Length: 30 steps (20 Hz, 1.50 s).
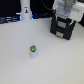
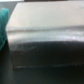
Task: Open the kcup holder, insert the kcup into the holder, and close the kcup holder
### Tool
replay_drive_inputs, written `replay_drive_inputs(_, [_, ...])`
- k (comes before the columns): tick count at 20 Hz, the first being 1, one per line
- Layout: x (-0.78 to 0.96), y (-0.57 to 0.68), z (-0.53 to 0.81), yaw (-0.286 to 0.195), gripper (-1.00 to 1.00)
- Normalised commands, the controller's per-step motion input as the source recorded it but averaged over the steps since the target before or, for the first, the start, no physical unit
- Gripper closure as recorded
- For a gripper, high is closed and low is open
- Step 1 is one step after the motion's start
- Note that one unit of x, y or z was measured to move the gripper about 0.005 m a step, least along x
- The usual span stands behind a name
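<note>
Gripper (image 1: 63, 21) at kcup holder (image 1: 63, 30), fingers' state cannot be told, drawer not visibly pulled out; kcup (image 1: 33, 50), green-topped, sits on white table (image 1: 55, 62) well apart from the fingers, so insertion and closing appear undone.

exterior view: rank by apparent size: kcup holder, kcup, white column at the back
1. kcup holder, black box under the gripper, partly covered by the arm, clearly largest.
2. white column, cropped by the frame's top edge, so its full size is unsure.
3. kcup, smallest, despite sitting nearer the camera.
</note>
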Motion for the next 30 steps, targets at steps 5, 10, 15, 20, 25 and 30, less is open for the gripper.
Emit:
replay_drive_inputs(5, [-0.01, -0.01, -0.01, -0.002, 1.0])
replay_drive_inputs(10, [0.13, -0.02, 0.0, -0.005, 1.0])
replay_drive_inputs(15, [0.54, -0.05, 0.09, -0.022, 1.0])
replay_drive_inputs(20, [0.82, -0.18, 0.26, -0.052, 1.0])
replay_drive_inputs(25, [0.91, -0.21, 0.25, -0.055, 1.0])
replay_drive_inputs(30, [0.93, -0.22, 0.15, -0.067, 1.0])
